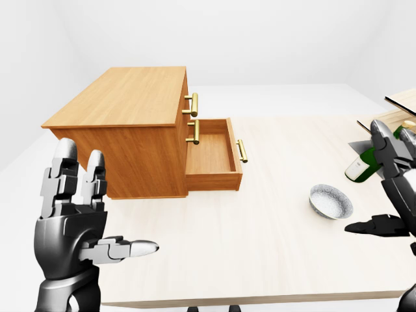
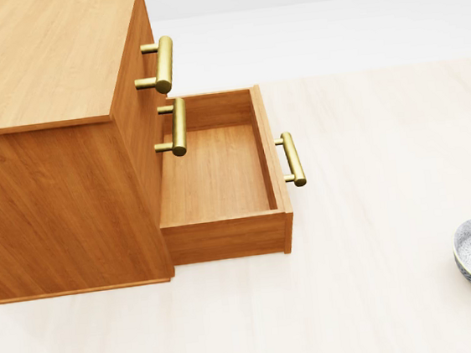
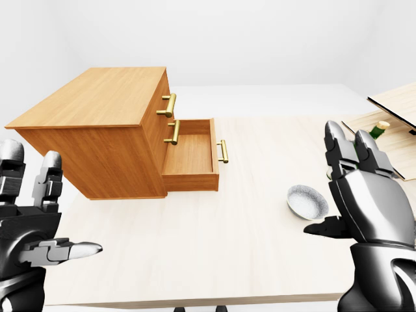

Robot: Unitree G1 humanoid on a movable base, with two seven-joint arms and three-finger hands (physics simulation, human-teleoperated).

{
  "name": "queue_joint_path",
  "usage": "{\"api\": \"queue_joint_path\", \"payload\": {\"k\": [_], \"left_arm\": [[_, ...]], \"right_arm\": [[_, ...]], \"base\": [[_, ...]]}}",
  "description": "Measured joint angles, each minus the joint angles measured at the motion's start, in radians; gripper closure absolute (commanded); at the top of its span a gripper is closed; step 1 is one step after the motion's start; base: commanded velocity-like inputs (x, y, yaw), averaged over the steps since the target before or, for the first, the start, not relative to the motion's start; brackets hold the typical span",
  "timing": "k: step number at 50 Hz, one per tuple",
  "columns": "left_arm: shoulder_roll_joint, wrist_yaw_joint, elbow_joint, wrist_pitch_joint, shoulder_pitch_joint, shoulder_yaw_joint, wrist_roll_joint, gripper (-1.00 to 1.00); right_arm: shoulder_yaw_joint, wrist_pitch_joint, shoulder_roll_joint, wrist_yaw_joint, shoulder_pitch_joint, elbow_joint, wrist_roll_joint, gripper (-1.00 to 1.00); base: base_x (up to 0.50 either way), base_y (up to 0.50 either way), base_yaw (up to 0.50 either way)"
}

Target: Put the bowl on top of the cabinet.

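Nearest to me, low on the left of the left-eye view, my left hand (image 1: 75,224) stands upright with its fingers spread and its thumb stuck out to the right; it holds nothing. On the right of the right-eye view my right hand (image 3: 367,201) is raised the same way, fingers up and apart, thumb pointing left, also holding nothing. Only a small dark sliver of one hand shows in the head view, at the bottom left edge.

Both hands hang over a pale wooden table (image 1: 260,234). The bowl (image 3: 307,201), grey with a fine pattern, sits upright on that table just up and left of my right thumb, near it but apart from it. In the head view it lies at the lower right, cut off by the edge. It is on the table, well to the right of the cabinet and not on top of it.

Further on, left of centre, stands the wooden cabinet (image 1: 130,97). Its lowest drawer (image 2: 225,238) is pulled out to the right, its brass handle (image 2: 293,159) facing the bowl's side. Two more brass handles (image 2: 165,63) sit one above the other on the shut drawers above it.

Beyond my right hand a green bottle (image 1: 364,166) lies on its side, partly hidden by my fingers. A light wooden board (image 3: 396,101) reaches in from the right edge above it.
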Motion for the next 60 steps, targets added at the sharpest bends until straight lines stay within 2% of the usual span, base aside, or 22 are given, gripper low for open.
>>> {"api": "queue_joint_path", "payload": {"k": [11, 23, 60], "left_arm": [[0.014, 0.014, 0.028, 0.0, -0.013, -0.002, -0.004, -1.0], [0.016, 0.017, 0.036, 0.0, -0.011, -0.007, -0.001, -1.0], [0.015, 0.021, 0.033, 0.0, -0.011, -0.007, 0.003, -1.0]], "right_arm": [[0.052, 0.0, -0.043, 0.0, -0.044, 0.115, 0.054, -1.0], [0.034, 0.0, -0.041, 0.0, -0.001, 0.239, 0.142, -1.0], [0.095, 0.0, -0.035, 0.0, 0.036, 0.466, 0.113, -1.0]], "base": [[0.0, 0.0, 0.0], [0.0, 0.0, 0.0], [0.0, 0.0, 0.0]]}}
